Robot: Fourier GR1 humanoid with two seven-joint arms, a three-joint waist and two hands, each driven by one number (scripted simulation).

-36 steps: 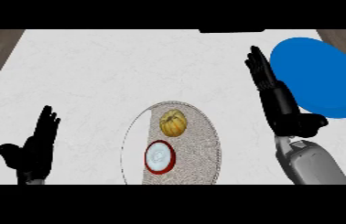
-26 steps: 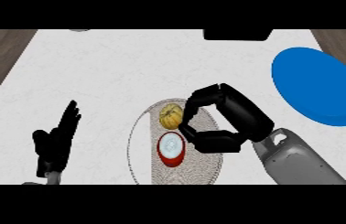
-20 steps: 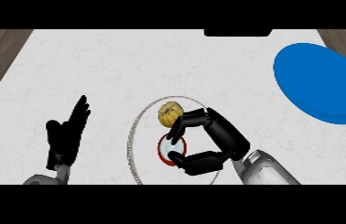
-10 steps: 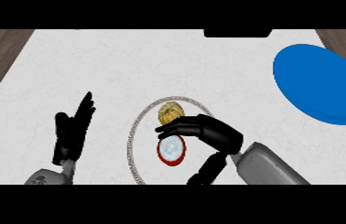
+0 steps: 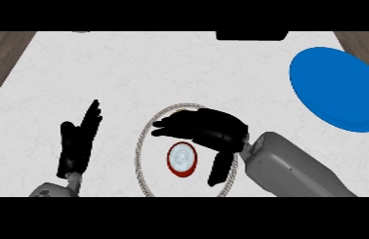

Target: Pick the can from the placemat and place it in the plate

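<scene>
Head view: reading from the near edge outward.
Right forearm point(image 5: 288, 165): coming in from 5 o'clock, slanting toward the middle of the counter point(image 5: 108, 72).
Can point(image 5: 182, 158): standing upright on the placemat point(image 5: 142, 150), near its centre and a touch toward 6 o'clock; red rim and pale lid facing up, fully in view.
Left hand point(image 5: 78, 143): resting at 9 o'clock of the can, well apart, fingers straight and relaxed, carrying nothing.
Right hand point(image 5: 209, 130): arching over the mat at 12 to 1 o'clock of the can, fingers spread and bent; thumb point(image 5: 218, 169) hanging at 3 o'clock of it, with a sliver of mat showing between. Not clasping the can yet, as far as I can judge.
Handling: likely a light, rigid metal can with smooth, slick walls and prone to tipping; taking it across the side wall, thumb opposite fingers, and keeping it upright looks best.
Plate point(image 5: 331, 87): blue, lying at 2 o'clock, well apart from the mat, partly cut by the edge.
Dark block point(image 5: 252, 35): sitting at 1 o'clock on the far edge.
</scene>
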